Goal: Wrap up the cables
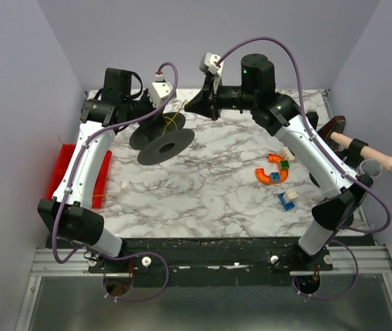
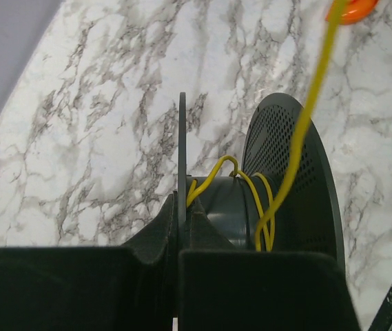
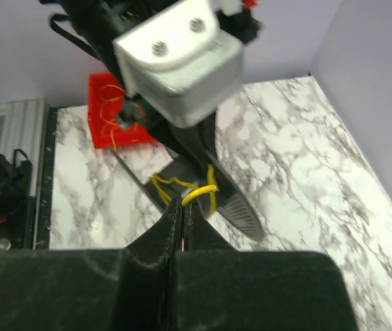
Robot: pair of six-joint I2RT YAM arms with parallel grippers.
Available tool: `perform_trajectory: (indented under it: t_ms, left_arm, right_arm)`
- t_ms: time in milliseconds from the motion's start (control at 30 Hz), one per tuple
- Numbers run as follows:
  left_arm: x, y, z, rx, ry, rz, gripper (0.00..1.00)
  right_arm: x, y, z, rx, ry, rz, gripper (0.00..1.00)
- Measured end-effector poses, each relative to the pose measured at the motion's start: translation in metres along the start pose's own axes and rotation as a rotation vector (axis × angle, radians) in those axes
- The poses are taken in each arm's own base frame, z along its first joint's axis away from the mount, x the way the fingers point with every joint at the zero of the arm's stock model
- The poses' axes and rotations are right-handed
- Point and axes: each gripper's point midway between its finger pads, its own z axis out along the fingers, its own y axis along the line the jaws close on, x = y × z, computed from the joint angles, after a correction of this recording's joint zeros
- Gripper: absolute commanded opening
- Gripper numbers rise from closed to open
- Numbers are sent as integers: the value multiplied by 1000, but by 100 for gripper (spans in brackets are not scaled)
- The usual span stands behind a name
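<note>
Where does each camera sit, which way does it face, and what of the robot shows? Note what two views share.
Top external: fixed high behind the bases, looking down on the marble table; both arms show whole.
Left wrist: on its own arm, looking along the left pincer, shut on the black spool's flange.
Right wrist: on its own arm, looking past the right pincer, pinching the yellow cable, towards the left arm.
Shared: both wrist views show spool and cable.
</note>
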Motion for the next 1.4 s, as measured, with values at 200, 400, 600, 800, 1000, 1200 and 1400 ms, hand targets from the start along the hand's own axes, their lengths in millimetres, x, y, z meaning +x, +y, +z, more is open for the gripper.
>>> perform_trajectory:
  t_ms: [200,400,600,800,1000,1200,1400]
  left_arm:
    - [-14,-22,-14,96,-27,23,0]
    - [-58,-32,-38,129,-141,33,0]
    - [-98,-43,-58,163,-253,-31,0]
    - [-151,-46,-80,187,-405,-156,0]
    - [-196,-43,-102,196,-535,-254,0]
    - [-214,-26,-107,157,-607,-424,0]
    - [-213,7,-106,-6,-624,-559,0]
  right_arm:
    - [20,-33,-19,119,87,-44,1]
    - [59,-63,-47,223,172,-18,1]
    - [92,-64,-62,245,222,16,1]
    - [98,-44,-61,200,147,29,1]
    - [60,-23,-60,165,-122,42,1]
    - [33,-27,-47,185,-380,205,1]
    - [24,-30,-29,284,-524,410,1]
